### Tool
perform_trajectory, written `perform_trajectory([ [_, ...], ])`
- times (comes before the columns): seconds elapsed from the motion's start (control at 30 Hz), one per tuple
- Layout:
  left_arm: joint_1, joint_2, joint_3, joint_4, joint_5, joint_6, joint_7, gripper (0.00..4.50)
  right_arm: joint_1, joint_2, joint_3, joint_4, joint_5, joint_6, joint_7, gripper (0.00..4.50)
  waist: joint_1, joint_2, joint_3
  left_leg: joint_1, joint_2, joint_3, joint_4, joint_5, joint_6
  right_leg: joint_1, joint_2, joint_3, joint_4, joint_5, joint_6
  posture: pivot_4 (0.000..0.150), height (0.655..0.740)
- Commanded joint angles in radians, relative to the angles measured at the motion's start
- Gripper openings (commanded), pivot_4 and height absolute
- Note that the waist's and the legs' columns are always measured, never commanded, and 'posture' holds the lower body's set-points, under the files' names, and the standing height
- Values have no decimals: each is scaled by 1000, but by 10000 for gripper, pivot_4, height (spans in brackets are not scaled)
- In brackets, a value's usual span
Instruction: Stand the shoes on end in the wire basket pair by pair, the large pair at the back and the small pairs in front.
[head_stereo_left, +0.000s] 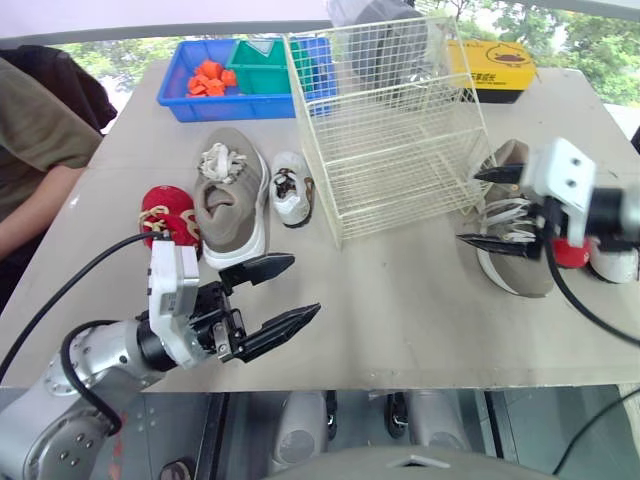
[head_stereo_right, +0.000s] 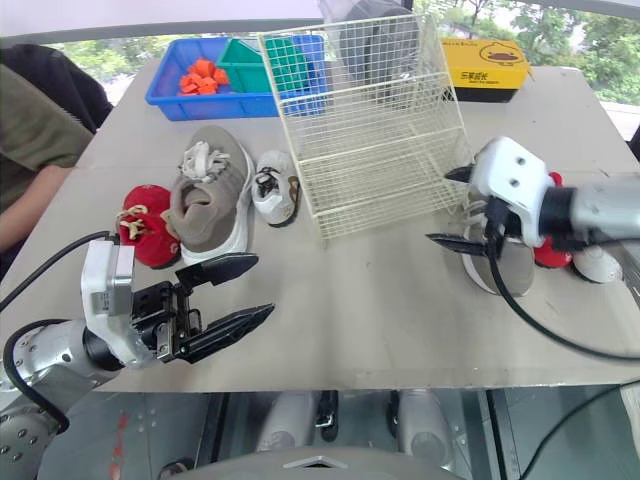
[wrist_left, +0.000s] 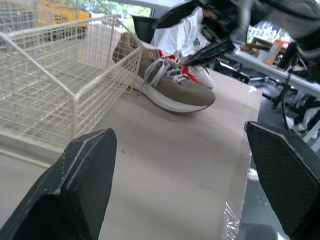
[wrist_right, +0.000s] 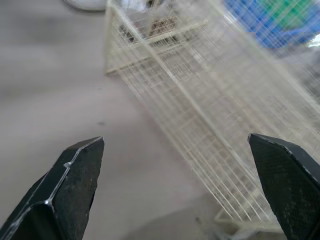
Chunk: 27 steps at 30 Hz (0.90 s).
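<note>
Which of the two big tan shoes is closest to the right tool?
The tan shoe right of the wire basket, close by the right tool. The other tan shoe lies left of the basket, between a red shoe and a white shoe.

Ahead of my left gripper (head_stereo_left: 305, 286): bare surface (head_stereo_left: 400, 300) lies open as far as the tan shoe (head_stereo_left: 512, 268) under my right gripper (head_stereo_left: 467, 206).
Beside my left gripper, far side: second tan shoe (head_stereo_left: 235, 200) and small red shoe (head_stereo_left: 160, 212) lie close, closing that way.
Ahead of my right gripper: wire basket (head_stereo_left: 400, 150) wall stands just in front.
Between my grippers: open lane along the surface's near edge, with the basket on its far side.
</note>
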Motion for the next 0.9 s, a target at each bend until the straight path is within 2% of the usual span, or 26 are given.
perform_trajectory([
  [0.03, 13, -5, -4, -56, 13, -26, 29, 44292, -146, 41, 113, 158, -134, -91, 106, 45000, 1, 0, 0, 0, 0, 0, 0, 0, 0, 0, 0, 0, 0, 0, 0, 1500, 7400],
  [0.2, 38, -26, -24, -91, 20, -43, 76, 44292, -342, 143, 256, 435, -325, -240, 206, 45000, 3, 0, 0, -1, 0, 0, 0, 0, 0, -1, 2, 0, 0, 0, 0, 1500, 7400],
  [0.23, 46, -32, -25, -97, 24, -47, 86, 45000, -369, 160, 275, 477, -346, -252, 230, 40916, 2, 0, 0, -1, 0, 0, 0, 0, 0, 0, 2, 0, 0, 0, 0, 1500, 7400],
  [0.27, 53, -37, -26, -102, 27, -51, 91, 45000, -392, 174, 288, 513, -361, -257, 255, 39701, 1, 1, 0, -1, 0, 2, 0, 0, 0, -1, 2, 1, 0, 0, 0, 1500, 7400],
  [0.3, 63, -40, -26, -108, 30, -56, 94, 45000, -411, 186, 303, 550, -382, -274, 281, 36779, 1, 0, 1, -1, 0, 2, 0, 0, 0, -1, 2, 1, 0, 0, 0, 1500, 7400],
  [0.33, 72, -44, -27, -114, 33, -60, 98, 45000, -427, 196, 316, 584, -402, -299, 302, 31692, 1, 1, 1, -1, 0, 2, 0, 0, 0, -1, 2, 1, 0, 0, 0, 1500, 7400],
  [0.37, 81, -47, -28, -120, 37, -65, 100, 45000, -443, 207, 328, 620, -423, -323, 324, 29296, 1, 1, 1, -1, 0, 2, 0, 0, -1, -1, 2, 1, 0, 0, 0, 1500, 7400],
  [0.57, 135, -66, -37, -137, 67, -96, 105, 45000, -527, 273, 344, 763, -502, -390, 409, 420, -1, 1, 1, -1, 0, 2, 0, 2, -4, -1, 2, 1, 0, 0, 0, 1500, 7400],
  [0.7, 150, -75, -53, -139, 84, -112, 106, 45000, -551, 288, 335, 796, -520, -392, 448, 104, 4, 2, 1, -1, 1, 2, 0, 2, -4, -1, 2, 1, 1, 0, 0, 1500, 7400],
  [0.9, 165, -87, -76, -141, 91, -123, 116, 45000, -501, 259, 289, 624, -460, -269, 519, 104, 2, 3, 2, -1, 1, 3, 0, 2, -4, -2, 1, 1, 0, 0, -1, 1500, 7400],
])
